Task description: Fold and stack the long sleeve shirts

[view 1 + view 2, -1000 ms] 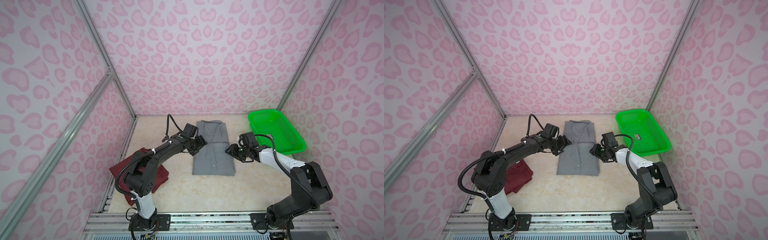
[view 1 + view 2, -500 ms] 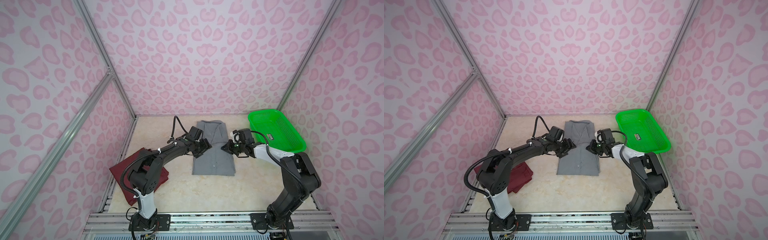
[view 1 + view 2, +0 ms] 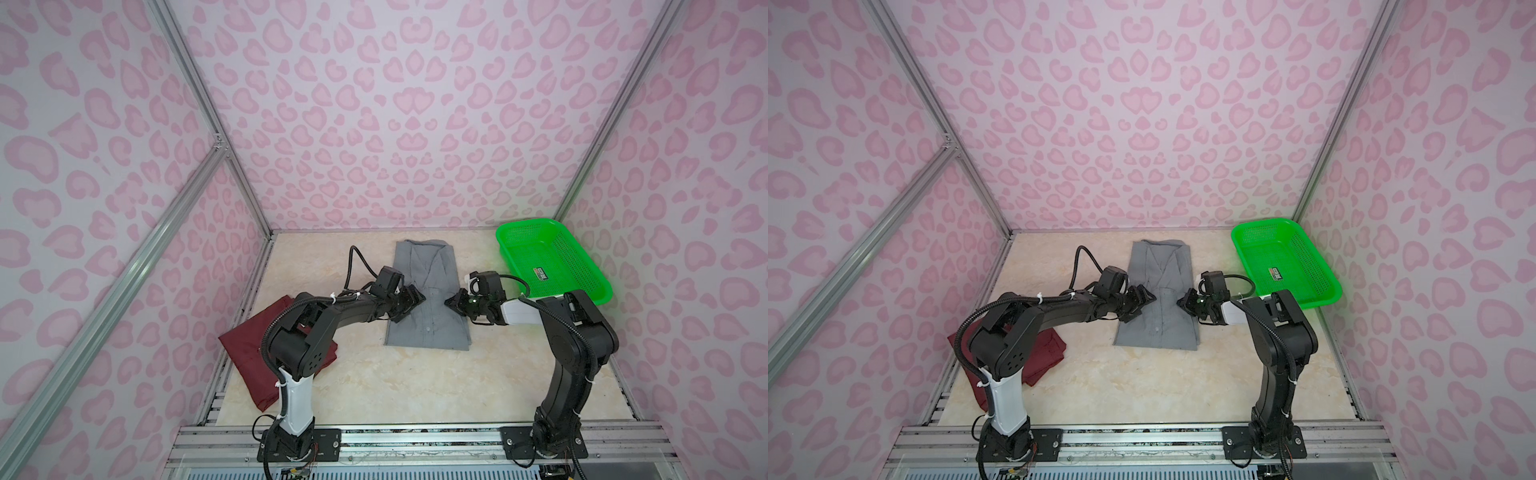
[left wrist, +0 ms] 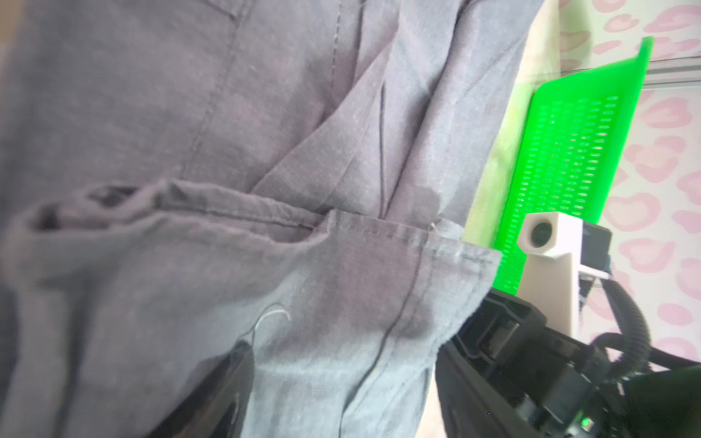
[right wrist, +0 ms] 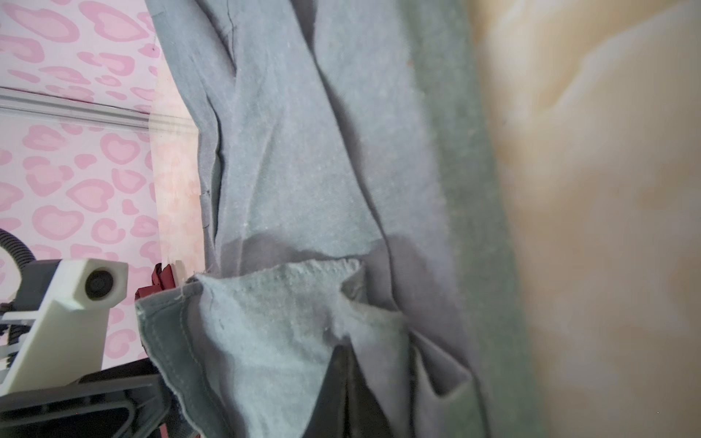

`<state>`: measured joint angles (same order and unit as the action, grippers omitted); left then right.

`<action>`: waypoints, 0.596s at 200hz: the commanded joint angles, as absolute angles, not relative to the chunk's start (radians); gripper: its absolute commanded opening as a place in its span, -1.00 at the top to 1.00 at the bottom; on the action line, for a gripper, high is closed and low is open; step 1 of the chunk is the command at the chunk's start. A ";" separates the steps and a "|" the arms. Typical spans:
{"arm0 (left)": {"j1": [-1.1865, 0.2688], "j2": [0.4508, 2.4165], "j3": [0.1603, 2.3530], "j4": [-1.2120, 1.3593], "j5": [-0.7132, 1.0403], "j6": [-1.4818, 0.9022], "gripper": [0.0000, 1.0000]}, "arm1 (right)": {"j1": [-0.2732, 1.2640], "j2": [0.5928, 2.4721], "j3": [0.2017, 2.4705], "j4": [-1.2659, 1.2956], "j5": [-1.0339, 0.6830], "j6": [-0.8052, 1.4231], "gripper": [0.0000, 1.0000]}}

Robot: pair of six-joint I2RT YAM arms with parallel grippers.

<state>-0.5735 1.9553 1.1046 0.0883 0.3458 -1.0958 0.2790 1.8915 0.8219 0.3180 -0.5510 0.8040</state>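
The grey long sleeve shirt [image 3: 428, 332] [image 3: 1156, 332] lies lengthwise mid-table, collar at the far end. My left gripper [image 3: 411, 297] [image 3: 1144, 299] sits at its left edge halfway along, jaws open. Grey cloth [image 4: 151, 94] drapes over one dark finger [image 4: 227, 383]. My right gripper [image 3: 453, 302] [image 3: 1185, 302] is at the shirt's right edge, opposite the left. Its fingers [image 5: 341, 379] are shut together on a fold of grey cloth [image 5: 303, 151], with a hemmed flap raised beside them. The maroon shirt [image 3: 249, 349] [image 3: 1046, 353] lies crumpled at the left, partly under my left arm.
A bright green perforated basket [image 3: 528, 226] [image 3: 1266, 222] stands at the back right, close behind my right arm. Pink patterned walls with metal posts enclose the table on three sides. A metal rail [image 3: 415, 436] runs along the front edge.
Both grippers have moved inward onto the grey shirt's middle from either side. The right jaws have closed and the right elbow has swung inward. The left jaws have stayed open.
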 commanded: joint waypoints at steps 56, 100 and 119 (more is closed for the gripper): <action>-0.469 1.771 1.354 -0.441 0.184 -0.796 -0.89 | 0.516 1.534 0.352 0.190 -0.239 1.130 1.00; -0.471 1.460 1.204 -0.549 0.158 -0.763 -0.96 | 0.985 1.190 0.402 -0.089 0.106 1.406 0.37; -0.496 1.258 1.025 -0.560 0.139 -0.796 -0.99 | 1.044 1.024 0.524 -0.308 0.253 1.299 0.03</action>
<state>-0.4725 1.4357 1.1797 -0.4713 0.1726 -0.7929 0.9894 1.1549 0.4236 0.0231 -0.0154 1.3155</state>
